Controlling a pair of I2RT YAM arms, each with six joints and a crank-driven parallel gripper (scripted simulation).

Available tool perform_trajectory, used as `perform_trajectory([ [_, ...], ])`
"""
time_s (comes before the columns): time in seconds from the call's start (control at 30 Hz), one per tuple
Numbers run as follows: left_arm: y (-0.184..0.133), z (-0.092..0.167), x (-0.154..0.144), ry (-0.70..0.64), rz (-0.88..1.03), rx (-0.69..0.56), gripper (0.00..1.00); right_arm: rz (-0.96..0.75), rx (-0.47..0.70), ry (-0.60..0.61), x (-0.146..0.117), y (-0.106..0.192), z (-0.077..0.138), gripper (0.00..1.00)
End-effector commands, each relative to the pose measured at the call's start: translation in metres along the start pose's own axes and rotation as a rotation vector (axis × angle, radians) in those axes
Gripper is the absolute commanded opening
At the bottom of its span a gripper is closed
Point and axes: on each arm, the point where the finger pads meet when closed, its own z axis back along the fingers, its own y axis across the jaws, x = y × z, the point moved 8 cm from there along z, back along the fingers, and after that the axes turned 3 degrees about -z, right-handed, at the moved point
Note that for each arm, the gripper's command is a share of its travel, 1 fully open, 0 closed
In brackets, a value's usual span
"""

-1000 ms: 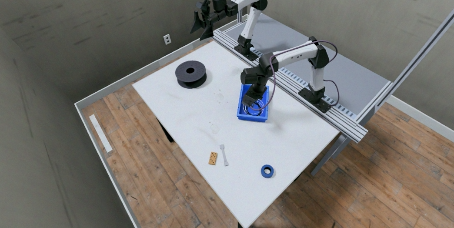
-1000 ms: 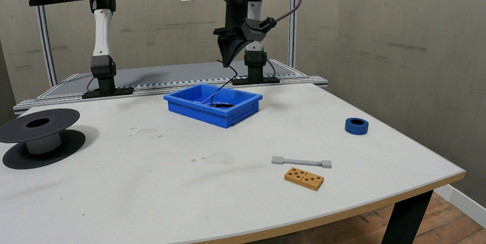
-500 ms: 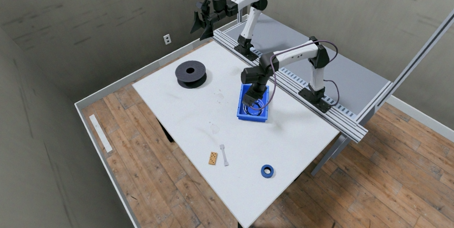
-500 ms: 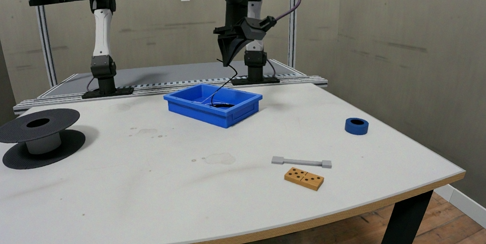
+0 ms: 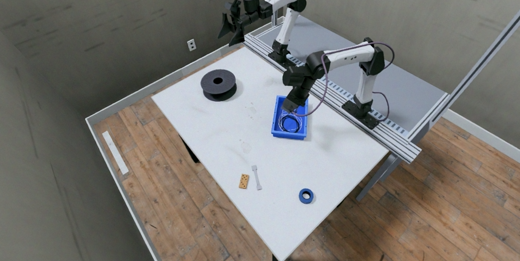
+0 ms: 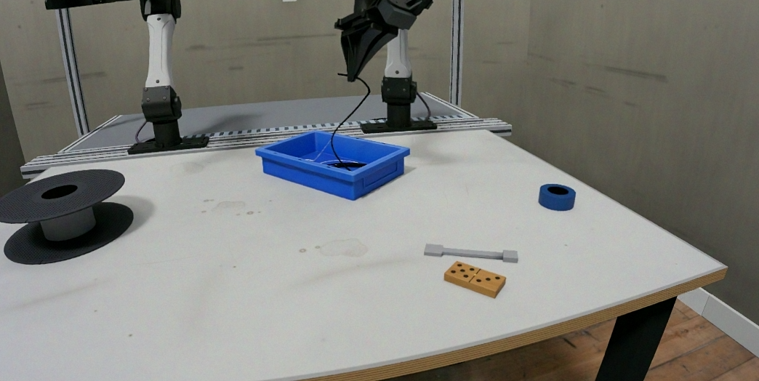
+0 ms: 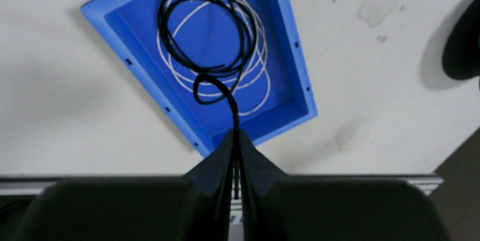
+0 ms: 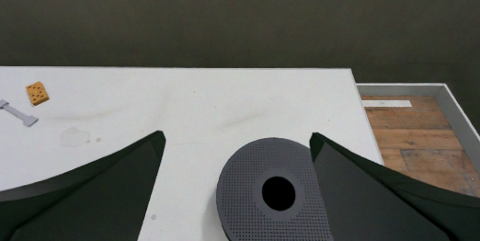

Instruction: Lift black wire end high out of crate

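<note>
exterior: left gripper [image 6: 351, 78] [image 7: 236, 132] pinches black wire [image 6: 352, 111] [image 7: 232, 101]; right wrist lacks it.

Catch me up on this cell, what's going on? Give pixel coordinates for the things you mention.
The left gripper [image 6: 350, 78] [image 7: 236, 132] is shut on the black wire [image 6: 350, 113] [image 7: 232, 101] near one end, holding it above the blue crate [image 5: 289, 135] [image 6: 313, 178] [image 7: 147, 89]. The wire runs down from the fingers to its coil in the crate, where a thinner white wire also lies. The right gripper [image 5: 229, 37] [image 8: 237, 134] is open and empty, off to the side. One end is up out of the crate; the rest isn't.
</note>
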Motion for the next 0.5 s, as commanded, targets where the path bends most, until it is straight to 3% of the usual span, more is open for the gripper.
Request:
perform_trajectory([
  [0.0, -0.001, 0.012, 0.001, -0.046, -0.003, -0.052, 0.00, 0.010, 0.001, -0.054, 0.011, -0.002, 0.004, 1.00],
  [0.47, 0.004, 0.069, -0.003, -0.214, -0.003, -0.224, 0.00, 0.010, 0.001, -0.054, 0.011, -0.002, 0.004, 1.00],
])
